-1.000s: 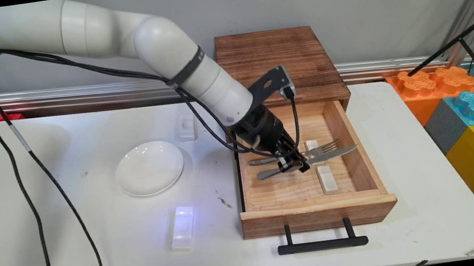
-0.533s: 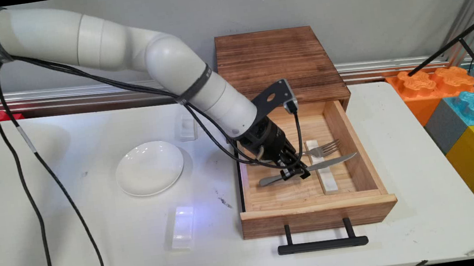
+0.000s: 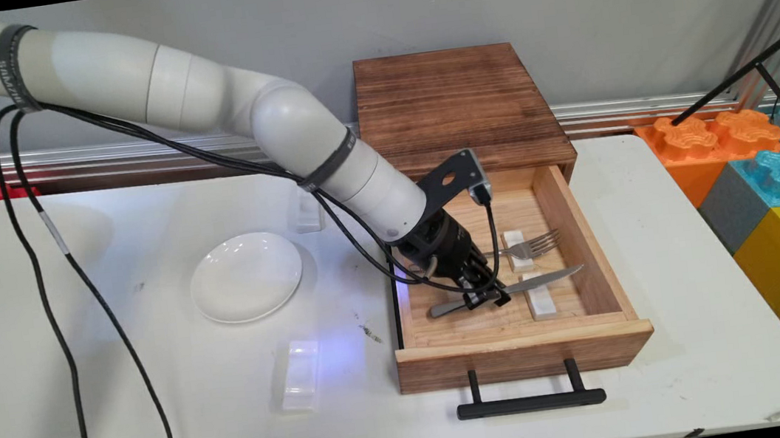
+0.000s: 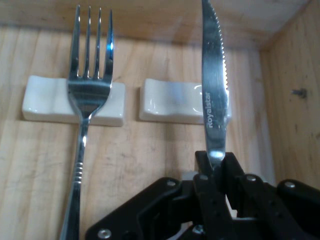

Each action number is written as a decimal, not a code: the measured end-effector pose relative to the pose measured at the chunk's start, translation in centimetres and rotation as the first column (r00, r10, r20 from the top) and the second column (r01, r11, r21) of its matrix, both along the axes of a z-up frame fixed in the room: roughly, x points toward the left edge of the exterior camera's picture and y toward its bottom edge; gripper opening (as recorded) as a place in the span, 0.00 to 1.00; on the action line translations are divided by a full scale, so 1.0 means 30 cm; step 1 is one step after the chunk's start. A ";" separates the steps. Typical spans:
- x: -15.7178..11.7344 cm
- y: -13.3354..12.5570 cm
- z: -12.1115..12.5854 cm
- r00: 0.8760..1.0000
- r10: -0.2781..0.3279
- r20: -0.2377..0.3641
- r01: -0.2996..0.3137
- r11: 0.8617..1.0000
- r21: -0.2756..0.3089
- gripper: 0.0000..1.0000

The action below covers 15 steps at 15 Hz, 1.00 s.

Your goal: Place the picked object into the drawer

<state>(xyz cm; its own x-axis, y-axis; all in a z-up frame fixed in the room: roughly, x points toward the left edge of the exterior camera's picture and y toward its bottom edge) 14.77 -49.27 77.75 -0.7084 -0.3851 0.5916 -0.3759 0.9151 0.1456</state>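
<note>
At the near edge of the worktop (image 3: pixel 712 358), the open drawer (image 3: pixel 526 355) shows its black handle (image 3: pixel 530 403) at 6 o'clock. To its 9 o'clock lies a clear block (image 3: pixel 300 373), and farther back a white plate (image 3: pixel 246 276), well apart from the drawer.

Inside the drawer, the pincer (image 3: pixel 487 299) is clamped shut on the knife (image 3: pixel 543 280), gripping it where the handle meets the blade, so the handle sticks out toward 9 o'clock and the serrated blade runs toward 3 o'clock. In the hand view the blade rises straight out from between the closed fingers (image 4: pixel 212 192), its toothed edge to the right. It passes over the near rest (image 4: pixel 172 101), seemingly just above or lightly on it; contact cannot be told. The grip near the balance point probably keeps the knife level.

Just beyond, at 12 o'clock of the knife, the fork (image 3: pixel 529 245) lies with its neck propped on the far rest (image 3: pixel 517 246), tines toward 3 o'clock, parallel to the knife and clear of the pincer. The rests apparently keep each piece's head off the wood.

Behind stands the dark cabinet (image 3: pixel 453 96).
</note>
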 end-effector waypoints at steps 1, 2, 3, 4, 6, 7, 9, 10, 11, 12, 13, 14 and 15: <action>0.000 0.000 -0.005 1.000 0.000 0.001 0.000 1.000 0.001 0.00; 0.000 0.000 -0.012 1.000 0.001 0.002 -0.001 1.000 0.001 0.00; 0.000 0.001 -0.019 1.000 0.001 0.002 -0.001 1.000 0.003 0.00; 0.000 0.002 -0.026 1.000 0.001 0.002 -0.001 1.000 0.005 0.00; 0.000 0.002 -0.035 1.000 0.001 0.003 -0.001 1.000 0.007 0.00; 0.000 0.003 -0.040 1.000 0.001 0.003 -0.001 1.000 0.008 0.00; 0.001 0.003 -0.050 1.000 0.001 0.004 -0.001 1.000 0.009 0.00; 0.000 0.004 -0.053 1.000 0.000 0.005 0.000 1.000 0.009 0.00; 0.001 0.004 -0.056 1.000 0.000 0.006 0.000 1.000 0.009 0.00; 0.001 0.004 -0.059 1.000 0.000 0.007 0.000 1.000 0.008 0.00; 0.001 0.004 -0.061 1.000 0.000 0.008 0.000 1.000 0.008 0.00; 0.003 0.004 -0.065 1.000 0.001 0.009 -0.001 1.000 0.009 0.00; 0.003 0.005 -0.067 1.000 0.001 0.010 -0.001 1.000 0.009 0.00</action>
<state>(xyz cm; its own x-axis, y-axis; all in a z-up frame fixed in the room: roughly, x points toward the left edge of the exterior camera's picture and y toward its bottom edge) 14.85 -49.13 75.75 -0.7135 -0.3912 0.5813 -0.3787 0.9133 0.1498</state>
